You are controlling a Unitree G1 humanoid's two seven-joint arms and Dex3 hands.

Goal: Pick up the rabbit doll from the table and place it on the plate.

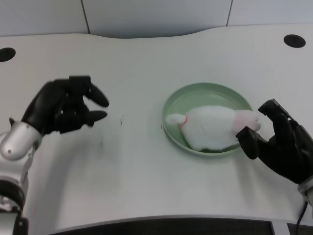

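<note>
Black left hand (66, 105) hovers over the left of the white table (132, 171), fingers apart and loosely curled, grasping nothing. Well apart to its right sits the green plate (195, 95). White rabbit doll (210, 128) lies on its side in the plate, filling the near half and reaching the right rim. Judgement: pick and place look done; only drawing the hand clear appears left.

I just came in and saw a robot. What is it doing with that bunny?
The rabbit doll lies on the green plate on the white table. The robot's left hand holds nothing and hovers over the table off to the plate's side. Its right hand is right beside the doll, at the plate's edge.
</note>
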